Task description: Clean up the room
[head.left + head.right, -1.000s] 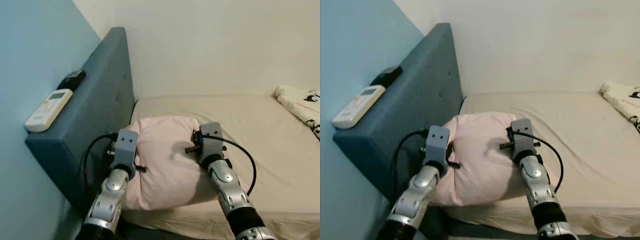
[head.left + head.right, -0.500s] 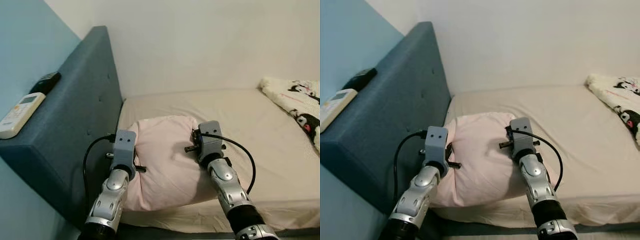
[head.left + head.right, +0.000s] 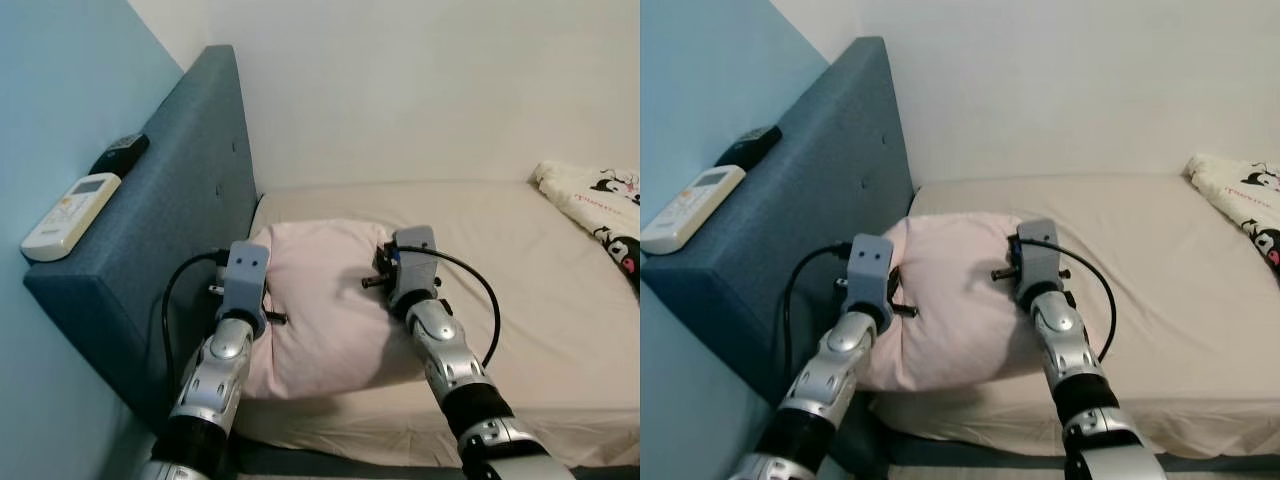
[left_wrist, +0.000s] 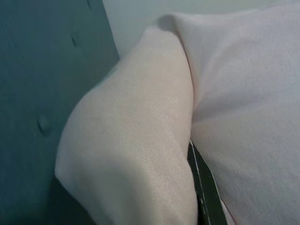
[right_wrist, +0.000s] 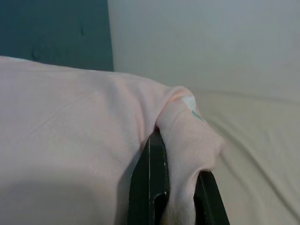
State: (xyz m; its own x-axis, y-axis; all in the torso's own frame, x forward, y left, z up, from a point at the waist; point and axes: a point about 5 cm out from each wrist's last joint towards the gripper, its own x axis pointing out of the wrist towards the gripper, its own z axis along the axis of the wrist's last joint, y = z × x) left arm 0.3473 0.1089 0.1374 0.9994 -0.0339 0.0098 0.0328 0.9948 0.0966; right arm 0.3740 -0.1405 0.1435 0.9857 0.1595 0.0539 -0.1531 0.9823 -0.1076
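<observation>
Gripping opposite sides of a pink pillow, both grippers hold it close to the dark blue padded headboard, at the head end of the bed. The left gripper has the pillow's side nearest the headboard: its wrist view shows a fold of fabric bunched over one black finger, so it is pinching cloth. The right gripper has the side farther from the headboard, and its wrist view shows a corner of the pillow squeezed between its two black fingers. The pillow bulges up between the two wrists, its far edge toward the white wall and its underside on the beige sheet.

On top of the headboard lie a white remote control with a small display and, just beyond it, a black remote; any lettering on them is too small to read. Well away from the headboard, at the far side of the bed, lies a cream blanket printed with black cartoon figures and small red writing that cannot be made out.
</observation>
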